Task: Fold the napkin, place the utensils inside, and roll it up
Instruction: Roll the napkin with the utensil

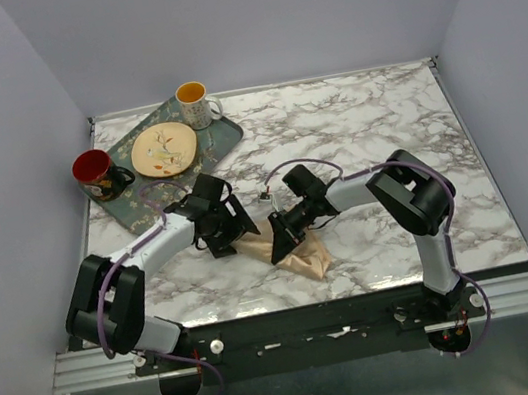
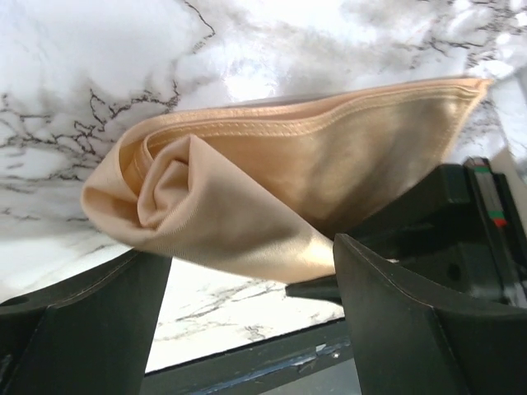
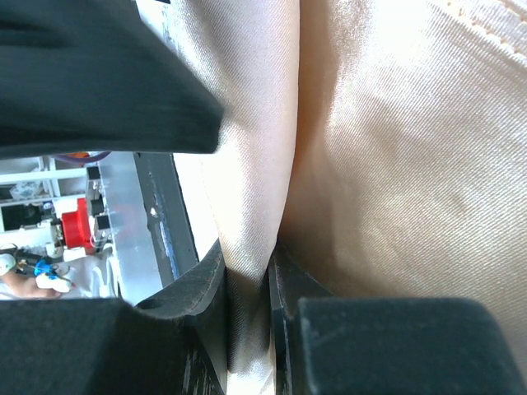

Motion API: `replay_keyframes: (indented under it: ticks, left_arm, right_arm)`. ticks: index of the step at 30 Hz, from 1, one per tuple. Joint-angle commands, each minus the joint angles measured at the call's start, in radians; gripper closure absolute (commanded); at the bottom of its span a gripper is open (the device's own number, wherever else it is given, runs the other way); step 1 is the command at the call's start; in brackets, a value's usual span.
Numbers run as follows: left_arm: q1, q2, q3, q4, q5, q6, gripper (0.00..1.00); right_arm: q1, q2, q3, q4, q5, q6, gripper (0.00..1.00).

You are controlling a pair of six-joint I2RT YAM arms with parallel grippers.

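Observation:
The napkin (image 1: 307,257) lies as a peach-tan roll near the table's front edge, its spiral end facing the left wrist camera (image 2: 272,177). My right gripper (image 1: 281,246) is shut on a fold of the napkin (image 3: 395,164), and the cloth is pinched between its fingertips (image 3: 247,329). My left gripper (image 1: 242,235) stands open just left of the roll. Its two fingers (image 2: 412,321) straddle bare marble, with the roll's lower edge just beyond the gap (image 2: 251,317). The utensils are hidden from every view.
A green tray (image 1: 224,138) at the back left carries a cream floral plate (image 1: 164,149) and a yellow-lined mug (image 1: 195,105). A red mug (image 1: 98,174) stands at its left end. The table's front rail (image 1: 303,308) runs close below the napkin.

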Motion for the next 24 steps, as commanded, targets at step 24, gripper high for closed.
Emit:
replay_keyframes:
  ticks: [24]
  left_arm:
    - [-0.046, 0.014, -0.101, 0.185, 0.015, -0.232, 0.19]
  right_arm:
    - [-0.006, 0.102, -0.013, -0.048, 0.044, -0.086, 1.00]
